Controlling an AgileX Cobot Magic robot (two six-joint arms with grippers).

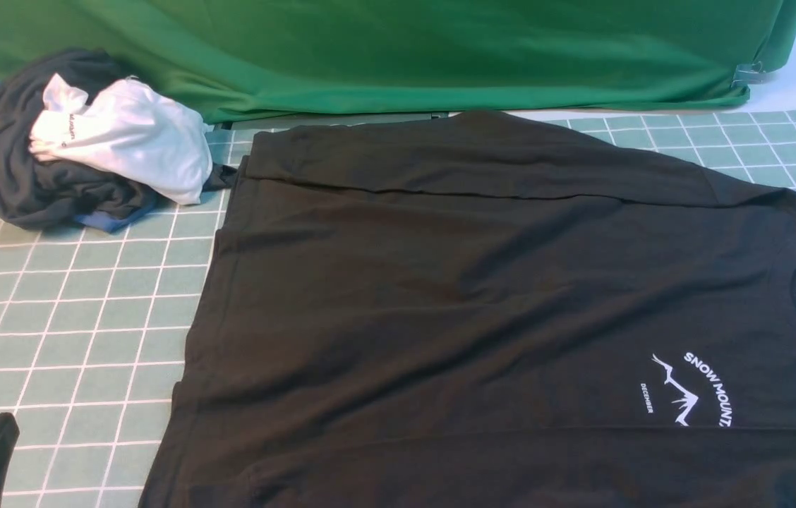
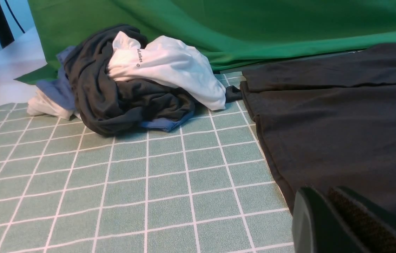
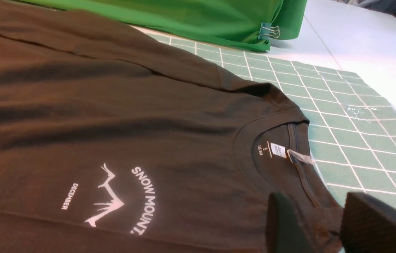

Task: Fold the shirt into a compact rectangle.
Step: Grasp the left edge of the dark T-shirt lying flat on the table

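the shirt (image 1: 483, 296) lay flat on the bench (image 1: 73, 317), its long axis running left to right, collar (image 3: 242, 158) toward the right arm and hem (image 1: 211, 317) toward the left. the right fingers (image 3: 289, 225) stood parted just beside the collar, grasping nothing, while the left fingers (image 2: 324, 225) were clenched empty near the hem's nearer corner.
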